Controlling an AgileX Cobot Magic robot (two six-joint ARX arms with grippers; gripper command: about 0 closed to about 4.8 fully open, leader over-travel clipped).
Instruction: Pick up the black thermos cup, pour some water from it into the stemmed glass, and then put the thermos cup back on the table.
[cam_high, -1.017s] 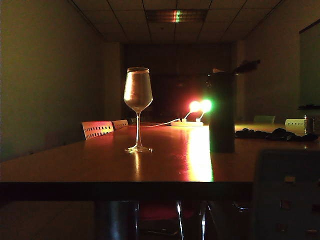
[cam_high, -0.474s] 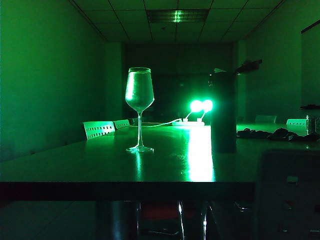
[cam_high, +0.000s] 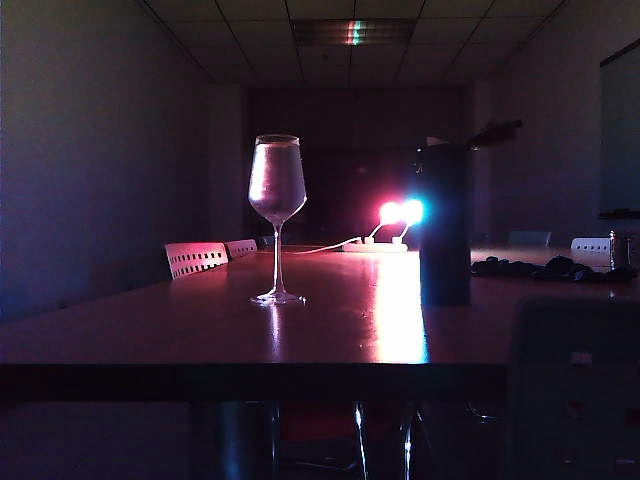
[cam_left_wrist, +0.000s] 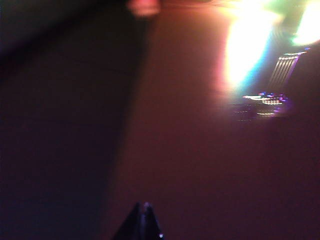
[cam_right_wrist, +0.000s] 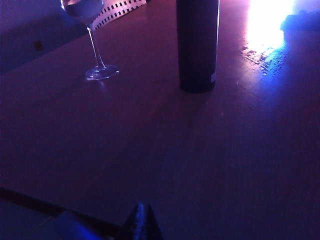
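Beyond closed right fingers (cam_right_wrist: 141, 220): black thermos cup (cam_right_wrist: 197, 45); left fingers (cam_left_wrist: 142, 222) closed.

Two glowing lamps (cam_high: 401, 212) – pink and blue – sit at frame centre on a white power strip (cam_high: 375, 246). Chair backs (cam_high: 195, 258) show centre-left; dark bundle (cam_high: 545, 268) at right; ceiling light (cam_high: 352, 31) at top.

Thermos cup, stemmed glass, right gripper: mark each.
black thermos cup (cam_right_wrist: 197, 45), right wrist view, mid body.
stemmed glass (cam_high: 277, 180), exterior view, bowl.
right gripper (cam_right_wrist: 141, 220), right wrist view, shut fingertips.
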